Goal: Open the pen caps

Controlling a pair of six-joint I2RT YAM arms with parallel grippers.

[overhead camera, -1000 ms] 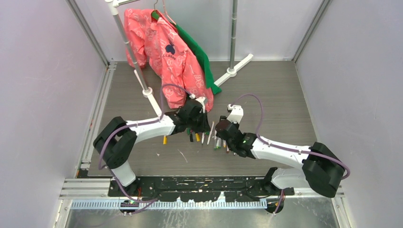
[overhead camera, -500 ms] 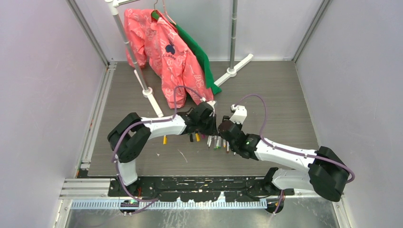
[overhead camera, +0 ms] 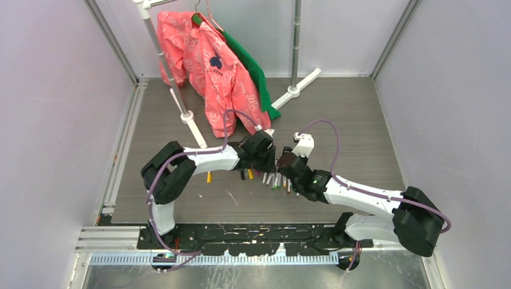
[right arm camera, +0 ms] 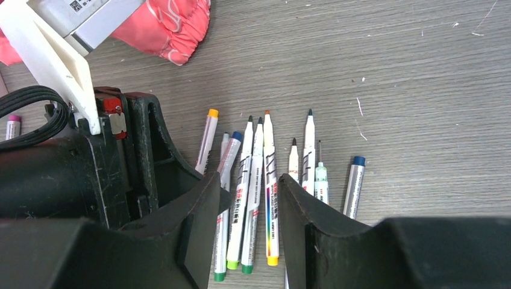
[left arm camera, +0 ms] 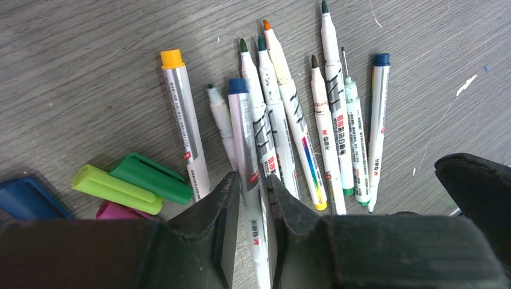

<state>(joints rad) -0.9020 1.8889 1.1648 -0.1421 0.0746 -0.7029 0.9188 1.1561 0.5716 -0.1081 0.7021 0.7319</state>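
Ten pens [left arm camera: 283,120] lie fanned on the table [overhead camera: 361,120]. Seven show bare tips and three show blunt coloured ends: one yellow end [left arm camera: 172,58] and two blue ends [left arm camera: 238,85]. Of the bare tips, four look green, one is orange, one is brown, and one is too thin to tell. Several loose caps lie left of the fan, among them one lime cap [left arm camera: 114,189], one dark green cap [left arm camera: 150,179], one magenta cap [left arm camera: 114,211] and one blue cap [left arm camera: 27,198]. Toward the far edge hang two garments, a pink jacket [overhead camera: 211,66] and a green one [overhead camera: 256,75], beside two upright poles [overhead camera: 163,54]. Two arms reach in from the near edge: a left arm [overhead camera: 202,159] and a right arm [overhead camera: 355,194].
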